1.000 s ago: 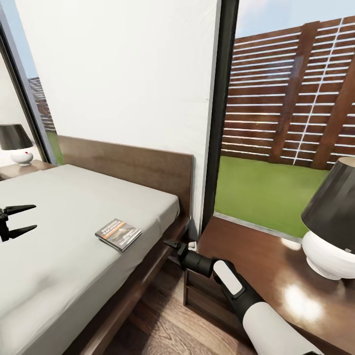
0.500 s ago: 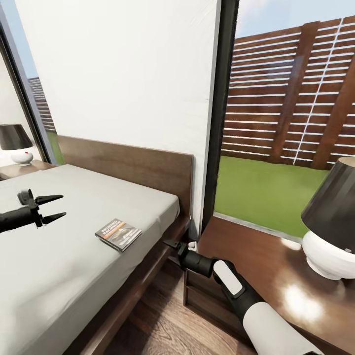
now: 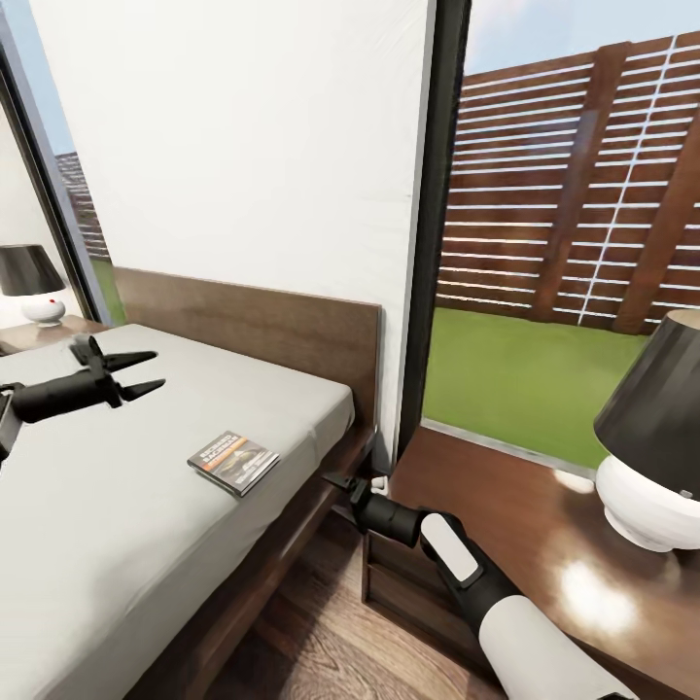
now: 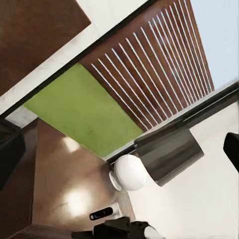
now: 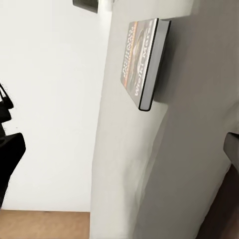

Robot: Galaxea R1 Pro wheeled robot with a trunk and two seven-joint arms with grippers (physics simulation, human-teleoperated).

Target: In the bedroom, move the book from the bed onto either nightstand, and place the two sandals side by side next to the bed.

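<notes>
The book (image 3: 233, 462) lies flat on the light-grey mattress of the bed (image 3: 117, 506), near its right edge; the right wrist view has the book's cover at a slant. My left gripper (image 3: 158, 369) hovers open above the mattress, left of the book and further toward the headboard, holding nothing. My right gripper (image 3: 335, 481) sits low in the gap between the bed frame and the near nightstand (image 3: 486, 506), and its fingers stand wide apart in the right wrist view. The sandals are out of view.
A white lamp with a dark shade (image 3: 651, 437) stands on the near nightstand. A second nightstand (image 3: 39, 335) with a matching lamp (image 3: 29, 282) is beyond the bed. The headboard (image 3: 262, 326), white wall and tall window close the back. Wood-plank floor (image 3: 331, 642) runs beside the bed.
My left gripper has risen and moved right and toward the headboard over the mattress, staying open. The right arm and the book have not moved.
</notes>
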